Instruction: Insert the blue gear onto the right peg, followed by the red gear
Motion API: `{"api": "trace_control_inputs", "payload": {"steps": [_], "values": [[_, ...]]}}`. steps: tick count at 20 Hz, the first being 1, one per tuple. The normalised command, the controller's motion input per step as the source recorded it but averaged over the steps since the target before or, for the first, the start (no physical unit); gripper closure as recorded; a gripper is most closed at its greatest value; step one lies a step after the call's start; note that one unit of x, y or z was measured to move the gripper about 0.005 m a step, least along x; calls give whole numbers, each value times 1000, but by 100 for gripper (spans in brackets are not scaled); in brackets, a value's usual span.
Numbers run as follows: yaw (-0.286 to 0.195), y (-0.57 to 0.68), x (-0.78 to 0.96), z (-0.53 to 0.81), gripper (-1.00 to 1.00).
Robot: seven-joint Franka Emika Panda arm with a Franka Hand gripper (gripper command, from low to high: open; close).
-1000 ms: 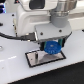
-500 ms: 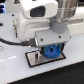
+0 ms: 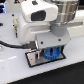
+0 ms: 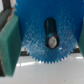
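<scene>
The blue gear (image 3: 51, 53) hangs just over the white, black-bordered plate (image 3: 37, 62), and my gripper (image 3: 51, 50) is shut on it. In the wrist view the blue gear (image 4: 47, 30) fills the picture, and the green pads (image 4: 8, 44) press on its toothed rim from both sides. A dark peg with a pale tip sticks up through its centre hole (image 4: 51, 39). One thin dark pin (image 3: 36, 53) stands on the plate toward the exterior view's left of the gear. The right peg itself shows, standing up through the gear's centre. The red gear is out of view.
The white arm and its housing (image 3: 35, 22) loom over the plate and hide the table behind it. A black cable (image 3: 9, 44) runs along the exterior view's left. The plate lies on a white tabletop (image 3: 20, 72).
My gripper has come down with the blue gear, which now sits lower and closer to the plate than a second ago.
</scene>
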Motion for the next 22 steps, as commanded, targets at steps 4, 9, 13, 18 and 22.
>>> {"api": "trace_control_inputs", "payload": {"steps": [4, 9, 13, 18, 22], "values": [[0, 123, -19, 269, -100], [0, 104, -76, 355, -100], [0, 113, -309, 441, -100], [0, 231, -493, 226, -100], [0, 176, -708, 82, -100]]}}
